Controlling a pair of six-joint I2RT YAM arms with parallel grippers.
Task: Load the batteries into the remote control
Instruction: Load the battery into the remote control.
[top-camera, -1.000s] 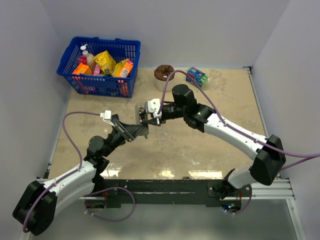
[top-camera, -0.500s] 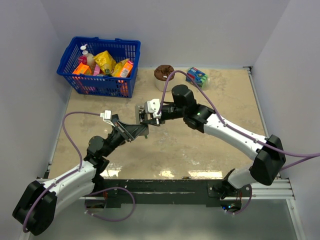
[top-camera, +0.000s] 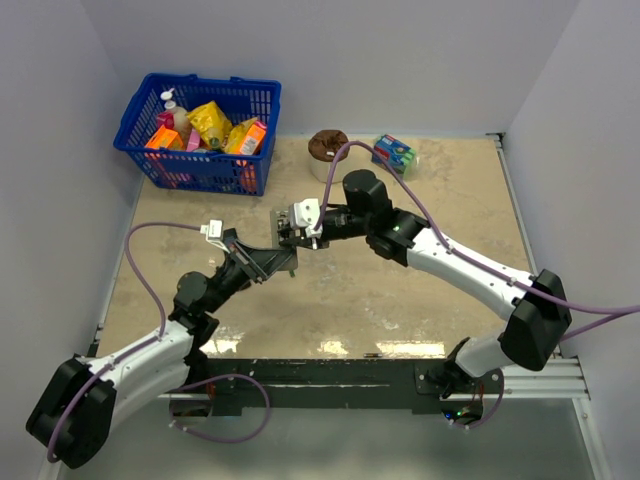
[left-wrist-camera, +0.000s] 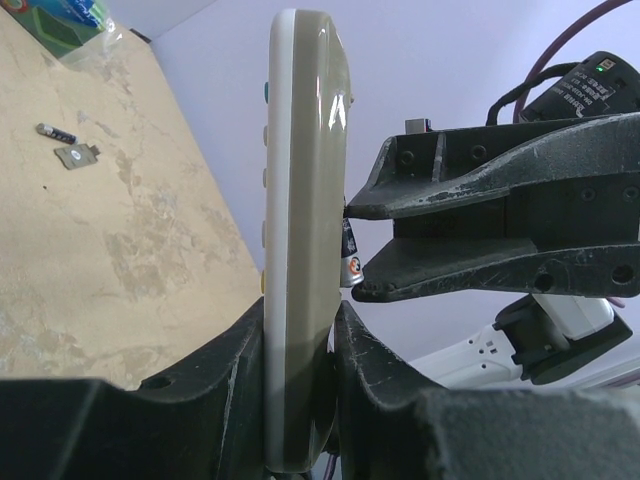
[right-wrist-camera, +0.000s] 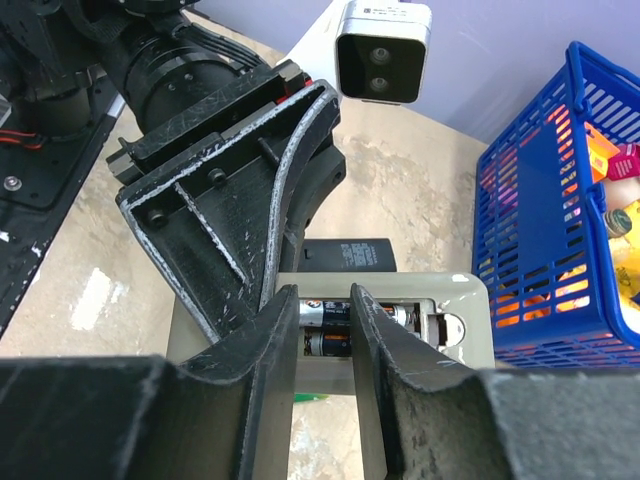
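My left gripper (top-camera: 285, 262) (left-wrist-camera: 298, 320) is shut on the lower end of the white remote control (left-wrist-camera: 300, 200), holding it upright above the table with its grey back toward the right arm. In the right wrist view the open battery compartment of the remote (right-wrist-camera: 455, 330) holds two batteries (right-wrist-camera: 325, 315), one above the other. My right gripper (top-camera: 292, 238) (right-wrist-camera: 325, 300) is at the compartment. Its fingers (right-wrist-camera: 275, 340) stand a little apart, in front of the batteries and not clamped on them. One battery end (left-wrist-camera: 351, 268) shows between the right fingertips. A loose battery (left-wrist-camera: 55, 132) lies on the table.
A black object (right-wrist-camera: 350, 253) and a small green piece (right-wrist-camera: 311, 397) show behind the held remote. A small grey piece (left-wrist-camera: 75, 155) lies near the loose battery. A blue basket (top-camera: 200, 130) of goods stands back left, with a brown round object (top-camera: 327, 145) and a green-blue pack (top-camera: 395, 152) at the back.
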